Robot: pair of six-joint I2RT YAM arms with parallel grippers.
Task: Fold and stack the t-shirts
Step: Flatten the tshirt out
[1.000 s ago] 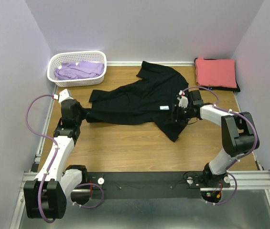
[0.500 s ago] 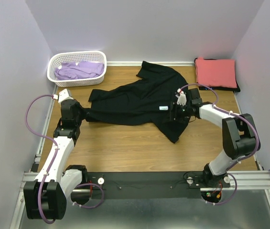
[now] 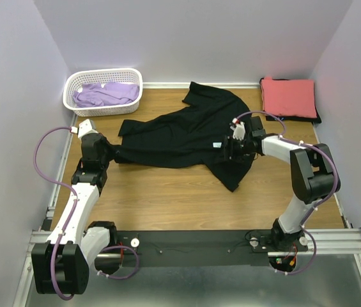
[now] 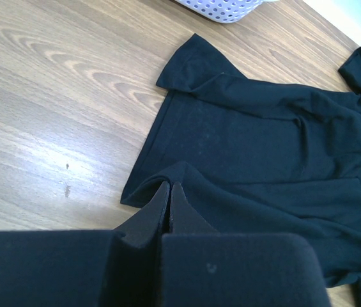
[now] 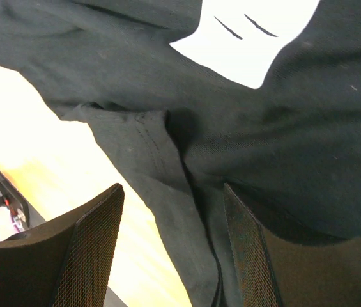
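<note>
Wooden tabletop (image 3: 167, 192) carries the plain black cotton t-shirt (image 3: 180, 134), crumpled across frame centre. At centre left the left gripper (image 4: 169, 192) is pressed together, pinching the shirt's near edge. Right of centre the right gripper (image 5: 172, 192) stands spread over a seam fold beside the white label (image 5: 244, 45). Lower it, close on one layer only, then draw both arms apart to flatten the cloth before folding.

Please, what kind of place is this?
Probably a robot test booth, not a home: plain walls enclose a wooden tabletop, two arms are bolted to a metal rail, and a black t-shirt lies spread near a white basket.
</note>
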